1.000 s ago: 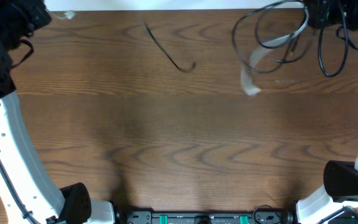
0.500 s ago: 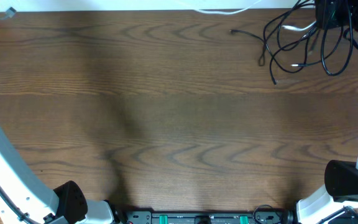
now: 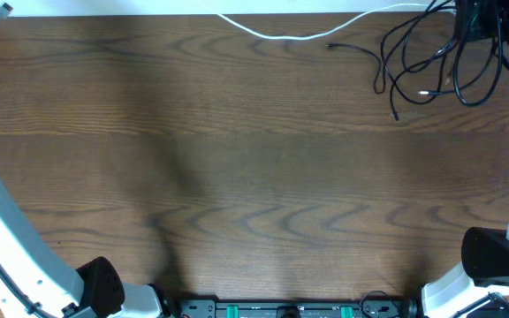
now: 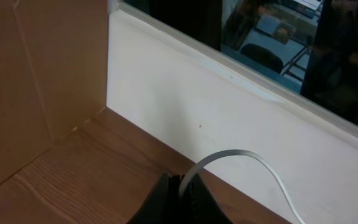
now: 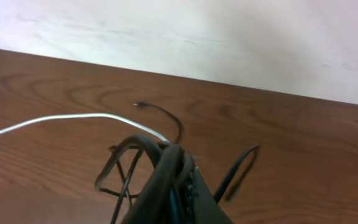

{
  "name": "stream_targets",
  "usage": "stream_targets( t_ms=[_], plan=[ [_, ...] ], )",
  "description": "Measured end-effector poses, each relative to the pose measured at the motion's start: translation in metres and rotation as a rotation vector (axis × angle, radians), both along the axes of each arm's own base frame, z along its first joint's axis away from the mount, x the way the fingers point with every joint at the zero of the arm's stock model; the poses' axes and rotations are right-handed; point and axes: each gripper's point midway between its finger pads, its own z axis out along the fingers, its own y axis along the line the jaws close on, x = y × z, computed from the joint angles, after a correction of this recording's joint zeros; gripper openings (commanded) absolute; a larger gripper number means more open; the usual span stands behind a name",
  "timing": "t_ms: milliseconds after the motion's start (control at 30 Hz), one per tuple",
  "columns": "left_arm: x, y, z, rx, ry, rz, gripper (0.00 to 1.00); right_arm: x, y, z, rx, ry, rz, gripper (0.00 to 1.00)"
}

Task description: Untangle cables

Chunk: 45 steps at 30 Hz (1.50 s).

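A white cable (image 3: pixel 281 36) hangs in the air above the table's far edge, from the far left towards the top right corner. My left gripper (image 4: pixel 180 182) is shut on one end of it; in the left wrist view the white cable (image 4: pixel 241 152) arcs up out of the jaws and falls away to the right. At the top right, my right gripper (image 3: pixel 475 22) is shut on a bundle of black cables (image 3: pixel 414 53), whose loose loops spread over the wood. From the right wrist, the black cables (image 5: pixel 126 149) loop out of the right gripper (image 5: pixel 182 165), and the white cable (image 5: pixel 73 117) runs off left.
A brown cardboard panel (image 4: pixel 36 93) stands to the left of the left gripper, and a white wall (image 4: pixel 185 99) with a dark window above closes the table's far side. The arm bases (image 3: pixel 104 283) (image 3: pixel 493 256) stand at the front corners.
The left gripper has gone further left, out of the overhead view, drawing the white cable out of the bundle along the far edge. The black loops have settled at the top right.
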Motion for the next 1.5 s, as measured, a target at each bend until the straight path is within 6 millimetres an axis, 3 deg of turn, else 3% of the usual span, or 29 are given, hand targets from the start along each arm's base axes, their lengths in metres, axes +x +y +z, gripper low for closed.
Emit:
stream_targets(
  t_ms=[167,433,567,700,767,833,867,900,933,967,1200,1267,1500],
  plan=[
    [0.005,-0.014,0.0,-0.011,-0.003,-0.055,0.07,0.0,-0.002,-0.001,-0.006,0.003,-0.008,0.01],
    [0.028,-0.082,0.004,-0.016,-0.024,-0.251,0.07,-0.012,0.002,-0.014,0.012,0.076,0.006,0.01],
    [0.04,-0.136,0.015,-0.002,-0.067,-0.384,0.08,-0.015,0.008,-0.043,0.024,0.173,0.019,0.01],
    [0.045,-0.183,0.021,0.005,-0.094,-0.491,0.08,-0.003,0.018,-0.096,0.032,0.281,0.044,0.02],
    [0.045,-0.195,0.021,0.012,-0.091,-0.505,0.07,-0.003,0.03,-0.121,0.055,0.34,0.082,0.08],
    [0.045,-0.197,0.02,0.023,-0.086,-0.494,0.08,-0.005,0.047,-0.128,0.084,0.359,0.15,0.29],
    [0.045,-0.195,0.019,0.027,-0.084,-0.482,0.07,-0.007,0.062,-0.127,0.106,0.356,0.204,0.57],
    [0.046,-0.193,0.018,0.029,-0.08,-0.473,0.08,-0.009,0.071,-0.125,0.112,0.354,0.24,0.67],
    [0.046,-0.192,0.017,0.029,-0.075,-0.467,0.07,-0.013,0.083,-0.125,0.118,0.36,0.278,0.7],
    [0.045,-0.191,0.016,0.03,-0.07,-0.461,0.08,-0.017,0.097,-0.126,0.104,0.365,0.318,0.71],
    [0.046,-0.192,0.007,0.044,-0.033,-0.461,0.08,-0.007,0.135,-0.121,-0.019,0.286,0.36,0.74],
    [0.05,-0.202,0.004,0.042,-0.026,-0.482,0.08,-0.005,0.15,-0.114,0.009,0.248,0.407,0.74],
    [0.078,-0.27,-0.036,0.028,0.058,-0.63,0.07,-0.001,0.214,-0.069,0.196,0.05,0.659,0.71]
  ],
)
